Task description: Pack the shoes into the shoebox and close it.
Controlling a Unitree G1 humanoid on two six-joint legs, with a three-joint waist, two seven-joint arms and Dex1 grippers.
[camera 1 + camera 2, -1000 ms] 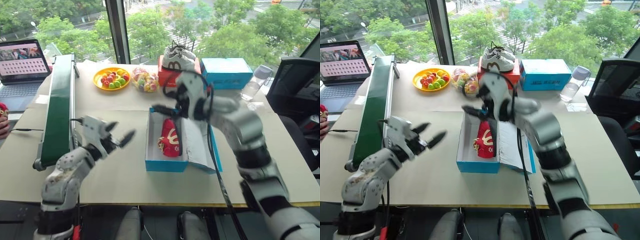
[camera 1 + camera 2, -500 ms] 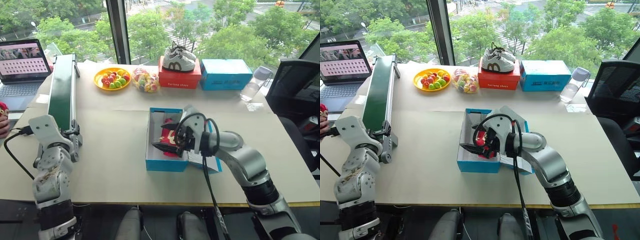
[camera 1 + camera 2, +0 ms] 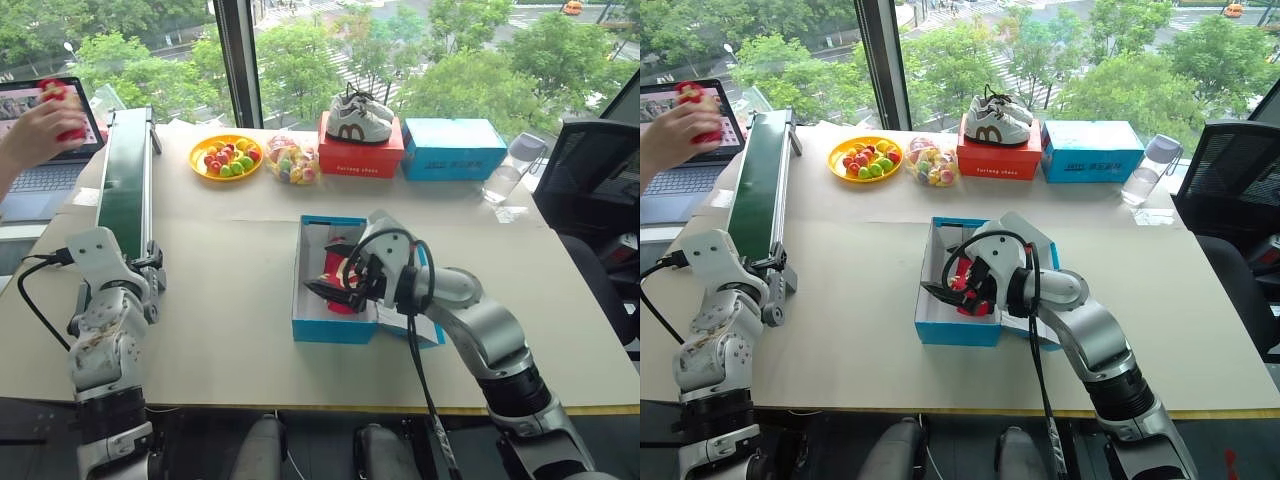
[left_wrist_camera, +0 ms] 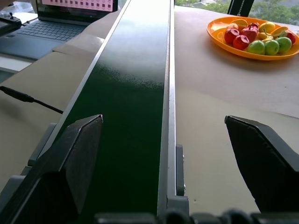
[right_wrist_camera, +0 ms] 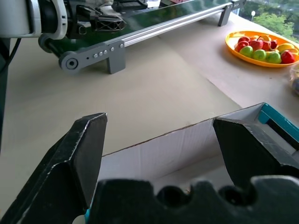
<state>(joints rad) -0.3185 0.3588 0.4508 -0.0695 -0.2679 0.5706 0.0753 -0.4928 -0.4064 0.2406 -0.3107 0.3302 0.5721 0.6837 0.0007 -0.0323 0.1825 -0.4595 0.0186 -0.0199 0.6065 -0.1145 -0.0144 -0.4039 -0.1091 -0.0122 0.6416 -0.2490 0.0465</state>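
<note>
the right gripper [image 3: 325,291] hangs above the open shoebox [image 3: 320,325], jaws spread wide with nothing between them, just over the one red shoe [image 3: 338,268] lying in the box. the other red shoe [image 3: 62,108] is up at ten o'clock of the table, in a person's hand [image 3: 38,128] beyond the far end of the green conveyor [image 3: 122,190]. the left gripper [image 4: 177,172] waits at the conveyor's near end, at nine o'clock of the box, fingers fully apart and empty, the belt running between them. the step in hand looks to be waiting for that second shoe: best keep the left jaws wide and low along the belt and clear the right hand from the box. the shoebox is bright blue with a white inside, lid folded open at its three o'clock side.
</note>
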